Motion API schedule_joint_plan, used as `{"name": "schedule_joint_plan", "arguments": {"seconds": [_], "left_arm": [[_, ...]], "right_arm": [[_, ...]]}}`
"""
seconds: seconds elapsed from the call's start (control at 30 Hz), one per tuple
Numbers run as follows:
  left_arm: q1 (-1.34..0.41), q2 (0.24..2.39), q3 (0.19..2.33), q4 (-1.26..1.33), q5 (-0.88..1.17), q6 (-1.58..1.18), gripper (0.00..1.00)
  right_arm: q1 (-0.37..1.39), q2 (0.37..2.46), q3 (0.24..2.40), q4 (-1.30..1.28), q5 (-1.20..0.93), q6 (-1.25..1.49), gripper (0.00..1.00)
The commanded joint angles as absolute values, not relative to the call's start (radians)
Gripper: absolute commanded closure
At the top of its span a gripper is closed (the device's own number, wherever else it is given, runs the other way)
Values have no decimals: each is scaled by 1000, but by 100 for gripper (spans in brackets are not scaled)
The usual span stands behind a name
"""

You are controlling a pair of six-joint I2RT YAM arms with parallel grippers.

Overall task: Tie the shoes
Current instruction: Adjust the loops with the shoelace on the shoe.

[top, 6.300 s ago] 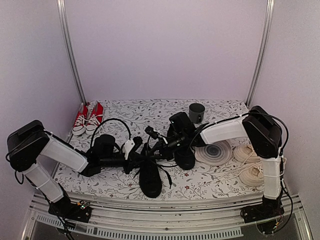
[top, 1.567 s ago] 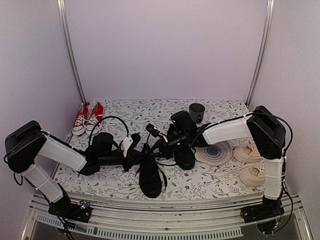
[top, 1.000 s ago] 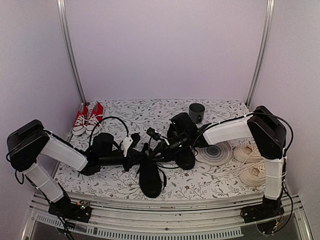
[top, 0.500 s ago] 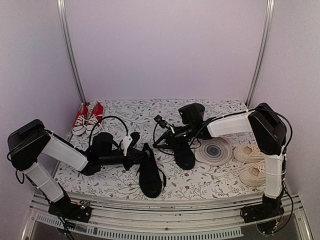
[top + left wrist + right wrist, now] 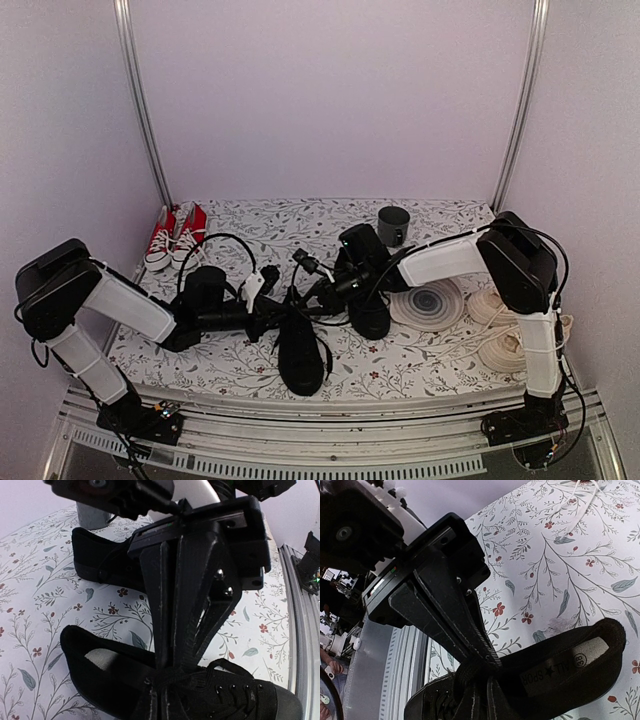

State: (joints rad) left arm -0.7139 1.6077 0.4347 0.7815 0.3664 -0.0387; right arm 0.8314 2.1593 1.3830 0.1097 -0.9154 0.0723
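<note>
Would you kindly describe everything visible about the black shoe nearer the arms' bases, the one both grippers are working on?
The near black shoe is an all-black low-top sneaker that looks like canvas, with a rubbery toe cap, small eyelets and thin black laces. It lies flat on the floral table, toe toward the arm bases, with a light insole showing in its opening. The left gripper is shut on the laces over the tongue, and the right gripper meets the same lace bunch. The second black shoe sits apart.
</note>
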Motion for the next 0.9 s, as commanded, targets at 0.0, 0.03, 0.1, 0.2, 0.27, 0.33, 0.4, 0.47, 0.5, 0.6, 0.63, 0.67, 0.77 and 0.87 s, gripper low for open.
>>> {"name": "schedule_joint_plan", "arguments": {"seconds": [0.0,0.03,0.1,0.2,0.27,0.33,0.4,0.47,0.5,0.6,0.63,0.67,0.77,0.87], "left_arm": [[-701,1614,431,828,377,-46,100],[-701,1615,431,828,375,-46,100],[-701,1615,433,830,372,-46,100],[-700,1615,435,836,366,-46,100],[-701,1616,437,842,365,-50,100],[-701,1618,439,848,374,-57,100],[-701,1620,437,855,384,-62,100],[-701,1620,433,860,391,-67,100],[-701,1620,433,860,394,-68,100],[-701,1621,432,870,393,-70,100],[-701,1623,433,872,394,-72,100],[-701,1623,433,877,395,-74,100],[-701,1631,431,896,398,-85,100],[-701,1642,433,903,406,-92,100]], "right_arm": [[847,2175,1398,159,-932,105,92],[849,2176,1396,169,-941,110,92],[854,2176,1396,176,-955,114,89],[858,2178,1393,167,-955,103,84],[859,2177,1386,169,-940,105,84],[859,2179,1385,174,-923,111,83],[859,2183,1387,192,-906,123,85],[860,2193,1397,205,-894,141,86],[863,2197,1403,204,-891,143,84],[871,2203,1403,203,-888,144,76],[874,2201,1400,203,-880,144,76],[876,2199,1393,205,-877,144,76],[876,2198,1391,204,-872,150,77],[879,2194,1393,200,-858,153,86]]}}
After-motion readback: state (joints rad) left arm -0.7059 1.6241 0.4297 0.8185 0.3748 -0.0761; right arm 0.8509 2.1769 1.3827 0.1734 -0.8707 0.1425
